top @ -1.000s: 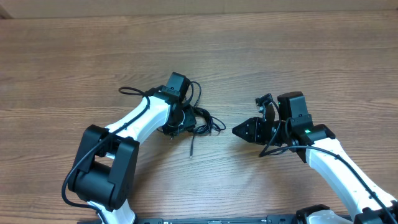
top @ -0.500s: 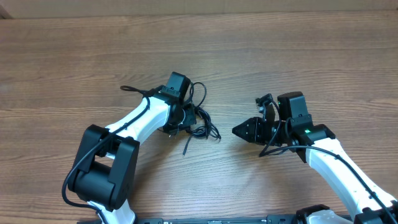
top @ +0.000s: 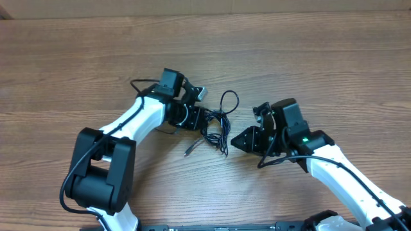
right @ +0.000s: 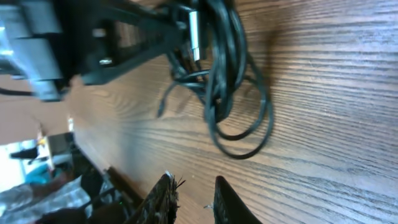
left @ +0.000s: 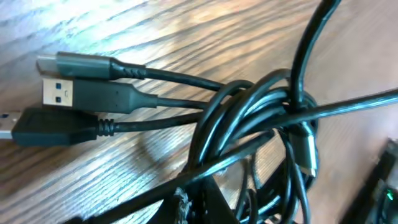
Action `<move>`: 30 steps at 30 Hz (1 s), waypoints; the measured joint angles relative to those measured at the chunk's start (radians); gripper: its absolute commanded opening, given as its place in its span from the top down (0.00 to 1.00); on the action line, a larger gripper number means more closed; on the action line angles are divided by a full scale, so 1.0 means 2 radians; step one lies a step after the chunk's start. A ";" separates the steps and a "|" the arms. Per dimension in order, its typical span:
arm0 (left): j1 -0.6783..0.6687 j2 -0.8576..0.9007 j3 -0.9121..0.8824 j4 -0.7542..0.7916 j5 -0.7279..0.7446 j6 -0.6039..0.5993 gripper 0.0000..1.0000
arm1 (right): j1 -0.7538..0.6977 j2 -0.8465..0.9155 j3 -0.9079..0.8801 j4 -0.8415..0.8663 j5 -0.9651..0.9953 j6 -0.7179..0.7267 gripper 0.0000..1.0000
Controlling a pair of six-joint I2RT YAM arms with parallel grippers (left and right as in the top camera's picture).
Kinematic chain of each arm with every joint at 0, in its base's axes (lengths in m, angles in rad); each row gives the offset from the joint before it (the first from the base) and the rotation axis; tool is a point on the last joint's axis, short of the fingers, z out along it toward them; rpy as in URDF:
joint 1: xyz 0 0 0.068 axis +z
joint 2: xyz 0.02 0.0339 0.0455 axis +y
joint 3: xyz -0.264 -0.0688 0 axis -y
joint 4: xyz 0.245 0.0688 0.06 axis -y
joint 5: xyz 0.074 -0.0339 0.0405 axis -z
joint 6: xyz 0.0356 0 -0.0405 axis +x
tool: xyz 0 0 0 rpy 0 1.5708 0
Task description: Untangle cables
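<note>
From overhead the light is bright and even, falling from above. The worktop (top: pixel 308 58) shows crisp grain, with only short, soft shadows beside the arms (top: pixel 138 119). In the left wrist view pale glare washes the wood at top left, the cables (left: pixel 249 118) carry thin highlights, and the bottom edge is blurred. The right wrist view is softer: the left tool is out of focus and the left edge is smeared.

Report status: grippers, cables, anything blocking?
Left gripper shut on cables. Right gripper slightly open, empty, close beside bundle. Cables knotted, three plugs loose. Nothing blocking.
</note>
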 measured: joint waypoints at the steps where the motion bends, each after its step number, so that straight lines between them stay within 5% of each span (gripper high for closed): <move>1: 0.005 0.000 0.000 0.000 0.012 0.010 0.96 | 0.006 0.000 0.000 0.003 0.011 0.009 0.81; 25: 0.007 0.000 0.000 -0.001 0.089 0.076 0.96 | 0.079 0.000 0.000 0.064 0.175 0.105 0.77; 30: 0.007 0.000 0.000 -0.001 0.098 0.082 0.96 | 0.079 0.000 0.000 0.100 0.239 0.111 0.69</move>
